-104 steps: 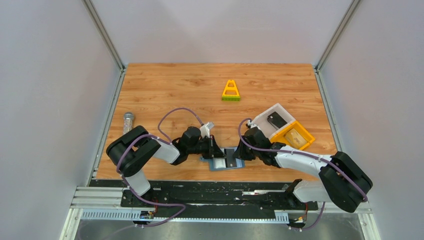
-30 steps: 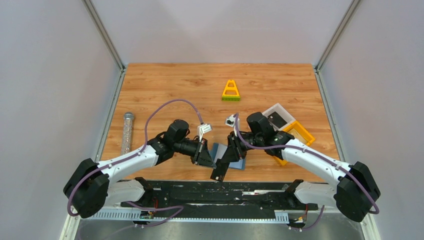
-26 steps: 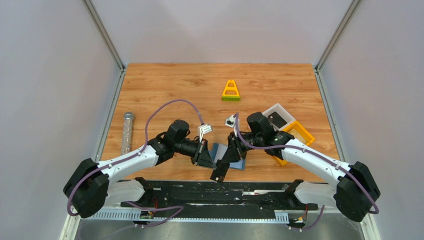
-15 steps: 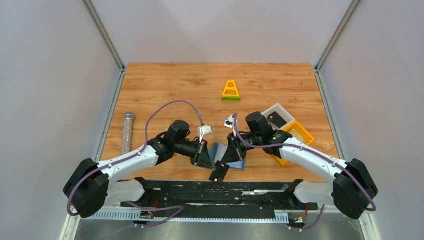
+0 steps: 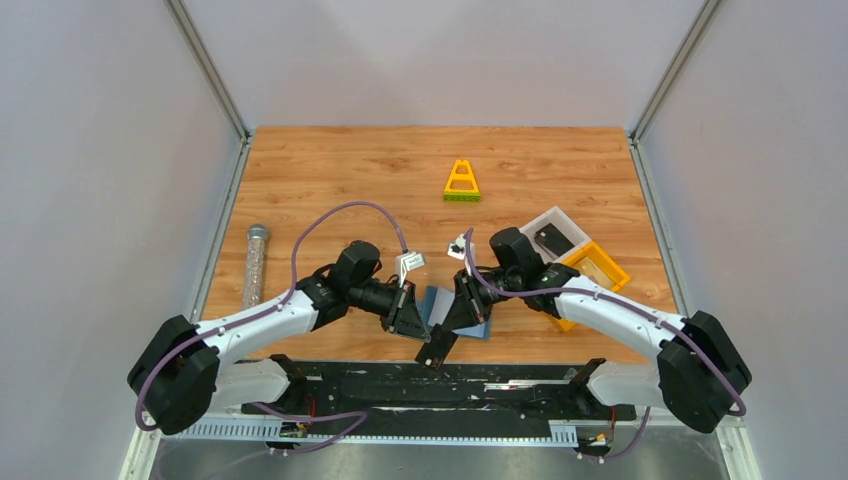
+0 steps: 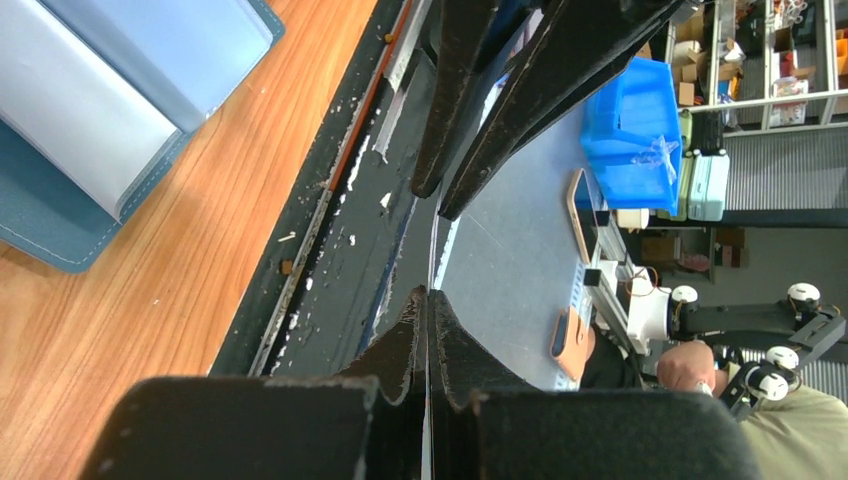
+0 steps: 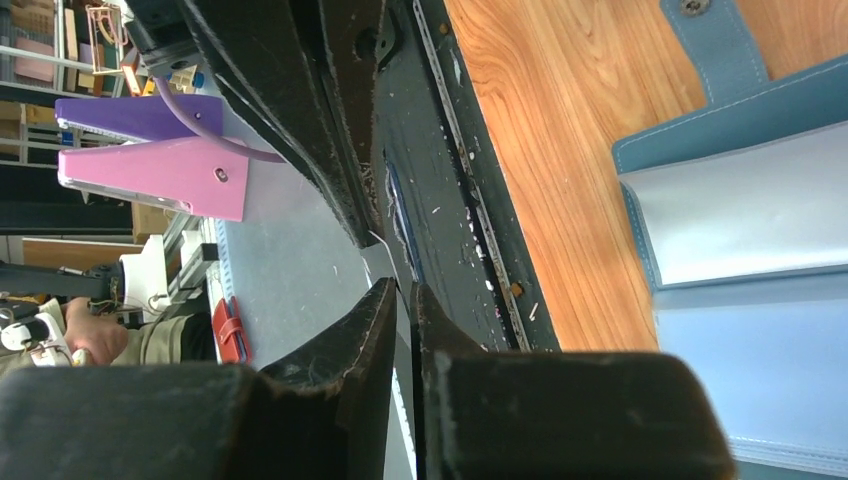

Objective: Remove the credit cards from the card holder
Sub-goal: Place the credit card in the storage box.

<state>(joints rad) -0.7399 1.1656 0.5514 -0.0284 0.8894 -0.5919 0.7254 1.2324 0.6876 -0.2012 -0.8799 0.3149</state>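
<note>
The slate-blue card holder (image 5: 434, 302) lies open on the table near the front edge. It also shows in the left wrist view (image 6: 110, 110) and the right wrist view (image 7: 760, 230). A dark grey-black credit card (image 5: 437, 348) hangs tilted over the near table edge, out of the holder. My left gripper (image 5: 415, 322) and right gripper (image 5: 452, 318) meet at its upper end. In the left wrist view my left gripper (image 6: 427, 292) is shut on the card, seen edge-on as a thin line (image 6: 435, 250). My right gripper (image 7: 403, 285) is also shut on the thin card edge.
A white bin (image 5: 535, 222) holding another dark card (image 5: 552, 238) and a yellow bin (image 5: 612, 268) stand to the right. A yellow triangular toy (image 5: 461, 182) sits at mid-back. A clear tube (image 5: 255, 262) lies at the left edge. The black rail (image 5: 400, 385) runs under the card.
3.5 s ago both grippers were down on the open card holder. Now they are raised beside it with the dark card between them. In the last second the card barely moved.
</note>
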